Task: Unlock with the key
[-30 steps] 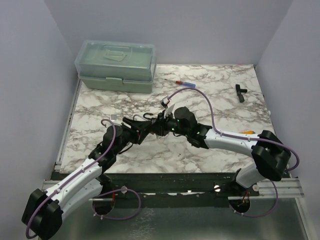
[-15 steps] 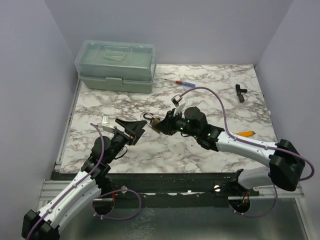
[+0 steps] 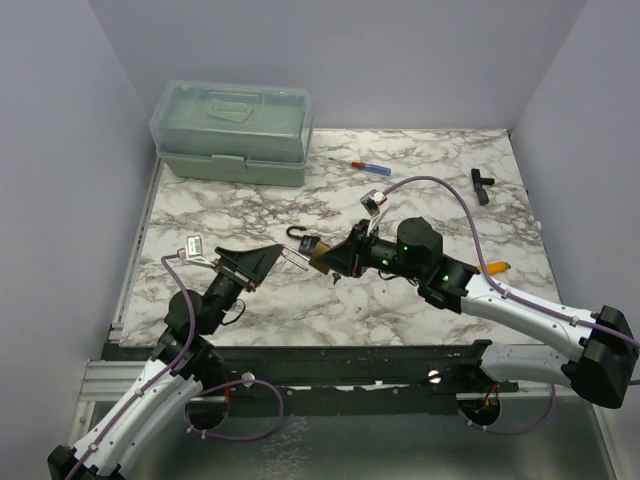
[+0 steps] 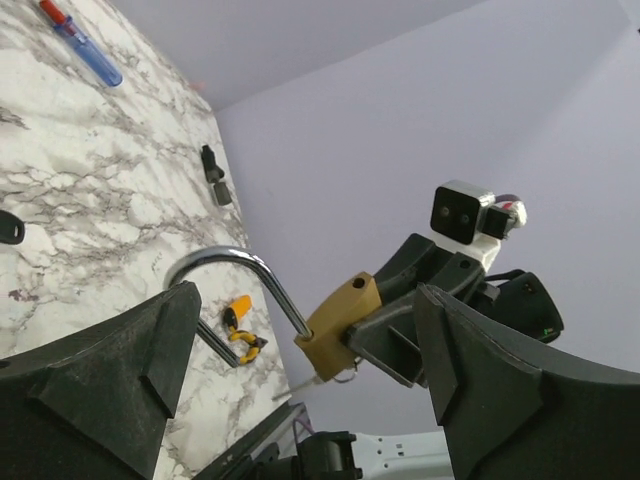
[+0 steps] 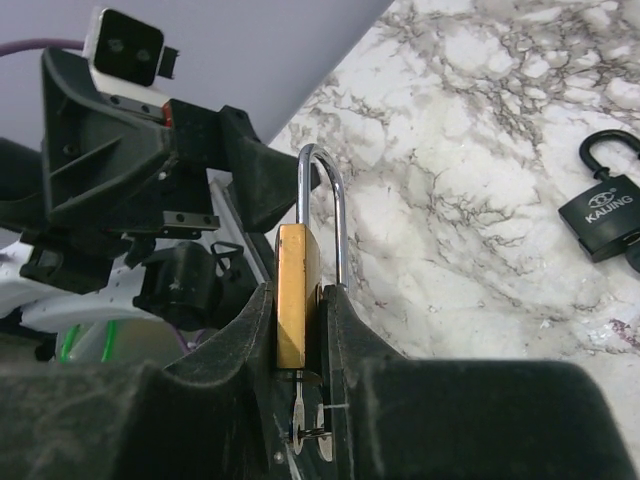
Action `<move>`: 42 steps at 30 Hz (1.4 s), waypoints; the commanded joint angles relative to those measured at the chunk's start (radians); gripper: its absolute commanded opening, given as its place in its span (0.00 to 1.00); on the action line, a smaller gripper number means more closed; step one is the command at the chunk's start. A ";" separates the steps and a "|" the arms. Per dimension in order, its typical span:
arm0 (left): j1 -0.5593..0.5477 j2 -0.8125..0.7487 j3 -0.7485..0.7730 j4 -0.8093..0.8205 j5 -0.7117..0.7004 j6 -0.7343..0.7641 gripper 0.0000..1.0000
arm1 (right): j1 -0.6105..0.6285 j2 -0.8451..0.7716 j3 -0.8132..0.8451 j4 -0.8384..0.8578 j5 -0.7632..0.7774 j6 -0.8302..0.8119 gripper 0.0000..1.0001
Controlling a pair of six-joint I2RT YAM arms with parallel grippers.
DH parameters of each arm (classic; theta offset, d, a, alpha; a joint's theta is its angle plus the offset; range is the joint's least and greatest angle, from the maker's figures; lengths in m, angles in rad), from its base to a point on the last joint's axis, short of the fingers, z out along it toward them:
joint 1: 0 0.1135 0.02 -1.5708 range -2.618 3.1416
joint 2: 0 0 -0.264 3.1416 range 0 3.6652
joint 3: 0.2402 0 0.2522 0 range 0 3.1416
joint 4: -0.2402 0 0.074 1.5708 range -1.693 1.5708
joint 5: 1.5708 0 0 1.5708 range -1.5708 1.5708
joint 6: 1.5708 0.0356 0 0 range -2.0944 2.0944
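Brass padlock (image 5: 297,265): clamped level between the fingers of the right gripper (image 5: 298,292) and held above mid-table, shackle pointing toward the left arm.
Key (image 5: 299,422): apparently seated in the padlock's base, partly hidden.
Left gripper (image 4: 305,300): jaws spread wide, empty, facing the shackle, near it.
Black padlock (image 5: 603,207): flat on the marble beyond the grippers.
Screwdriver (image 3: 360,166): near the far edge.
Toolbox (image 3: 232,130): far-left corner.

White marble-patterned tabletop (image 3: 440,160): pale green plastic toolbox (image 3: 232,130) back left, red-and-blue screwdriver (image 3: 360,166) near it, black padlock (image 5: 600,208) centre, black T-shaped piece (image 3: 481,184) back right.
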 commanded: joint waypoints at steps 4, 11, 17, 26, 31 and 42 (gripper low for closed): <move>0.004 0.101 0.059 0.003 0.049 0.065 0.90 | 0.000 -0.028 0.030 0.035 -0.101 0.026 0.00; 0.004 0.091 0.222 -0.277 0.051 0.238 0.96 | 0.000 -0.058 0.032 -0.080 0.076 0.029 0.00; 0.004 0.131 0.443 -0.706 -0.111 0.390 0.98 | 0.000 -0.028 0.011 -0.115 0.107 0.052 0.00; 0.004 0.212 0.639 -0.927 -0.327 0.641 0.98 | 0.000 0.173 0.029 0.022 -0.037 0.127 0.00; 0.004 0.205 0.637 -0.916 -0.354 0.716 0.98 | 0.000 0.322 0.087 0.122 -0.157 0.178 0.00; 0.004 0.215 0.624 -0.901 -0.312 0.724 0.98 | -0.001 0.612 0.198 0.217 -0.207 0.275 0.00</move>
